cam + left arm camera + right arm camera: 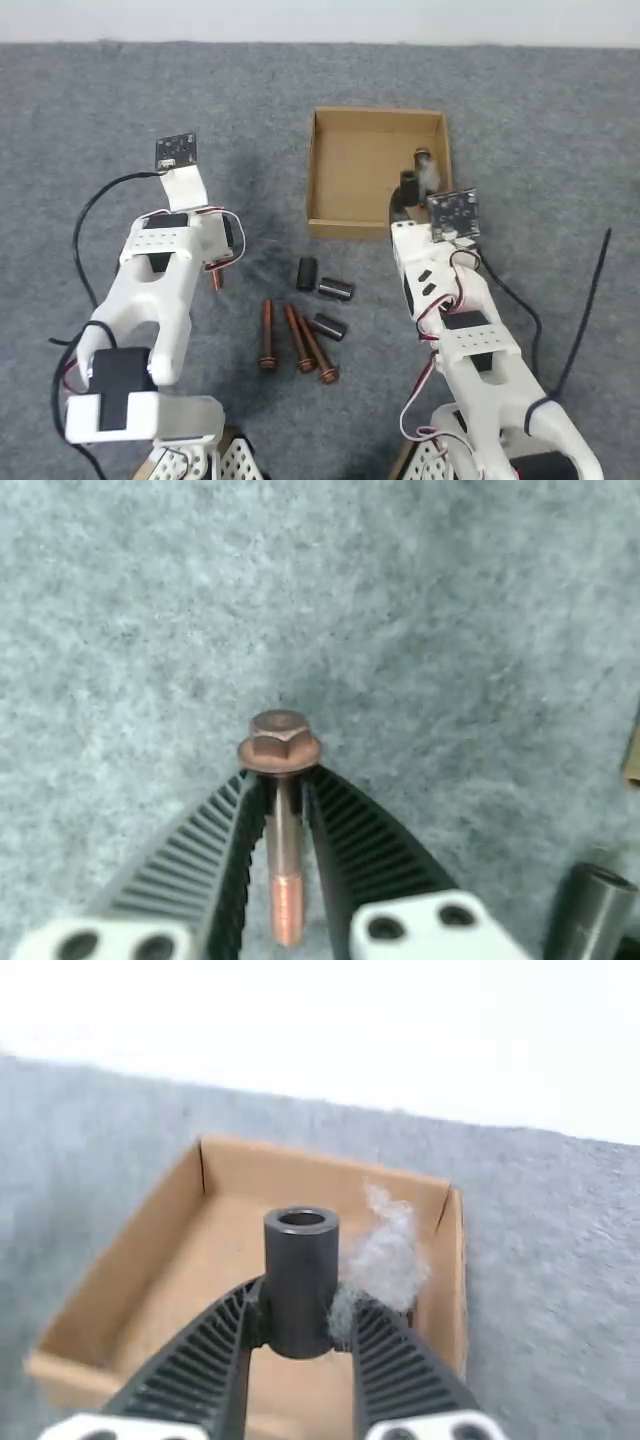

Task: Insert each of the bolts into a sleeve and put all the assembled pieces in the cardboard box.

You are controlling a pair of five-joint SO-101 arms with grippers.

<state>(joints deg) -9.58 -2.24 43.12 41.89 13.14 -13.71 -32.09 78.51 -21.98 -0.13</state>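
Copper bolt [279,742]: clamped by the shank in the left gripper [280,778], head left beyond the fingertips. Black sleeve [300,1280]: pinched upright, bore up, by the right gripper [300,1302] above the cardboard box [140,1290], judged presented for insertion. Three spare bolts [297,342] and three loose sleeves [335,290] are laid at six o'clock of the box.

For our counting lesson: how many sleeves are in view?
5: three sleeves on the table; one upright in the right gripper over the box; one on a bolt in the box. More may be hidden.
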